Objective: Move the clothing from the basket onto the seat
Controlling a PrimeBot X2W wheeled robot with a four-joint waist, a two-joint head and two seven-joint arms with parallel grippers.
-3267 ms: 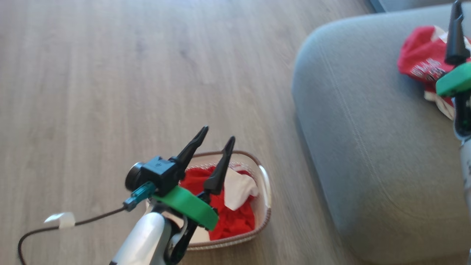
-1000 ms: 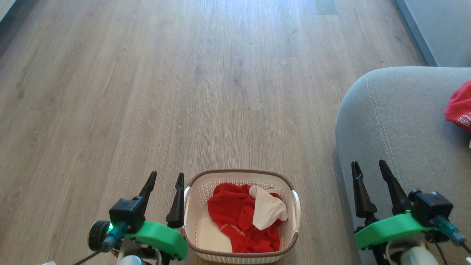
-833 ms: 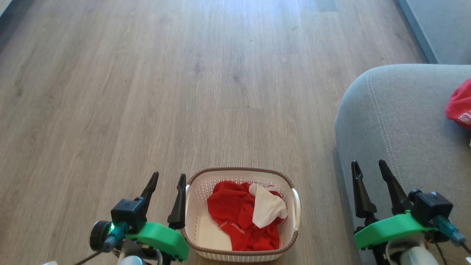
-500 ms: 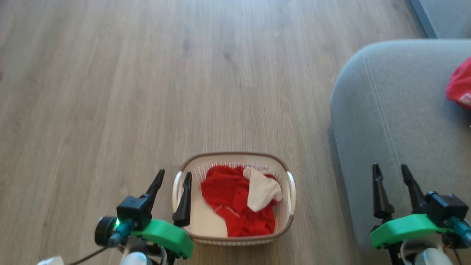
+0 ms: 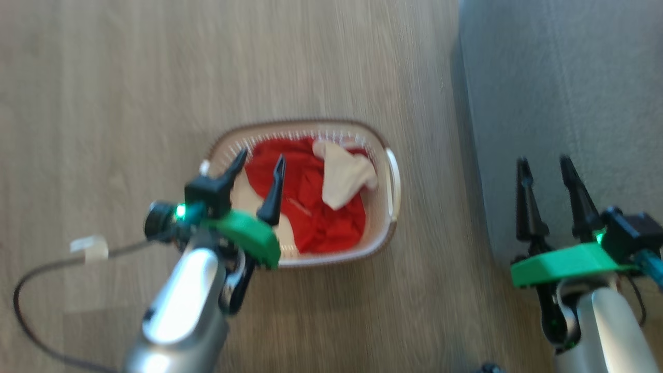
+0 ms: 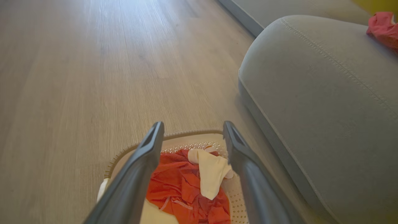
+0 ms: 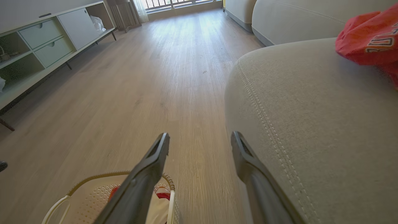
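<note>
Clothing (image 5: 311, 217) in basket (image 5: 300, 123), just beyond spread left claw (image 5: 261, 154); apart

left gripper (image 5: 262, 154): jaws apart, above basket (image 5: 300, 124)
clothing (image 5: 331, 228): just right of its fingertips, in basket
right gripper (image 5: 543, 159): jaws apart, over seat (image 5: 570, 77) edge

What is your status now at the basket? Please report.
Left gripper open, above cream plastic basket. Right gripper open, empty, by grey fabric seat. Red-and-white clothing in basket; one red lettered jersey on seat. Nothing seen in the way.
</note>
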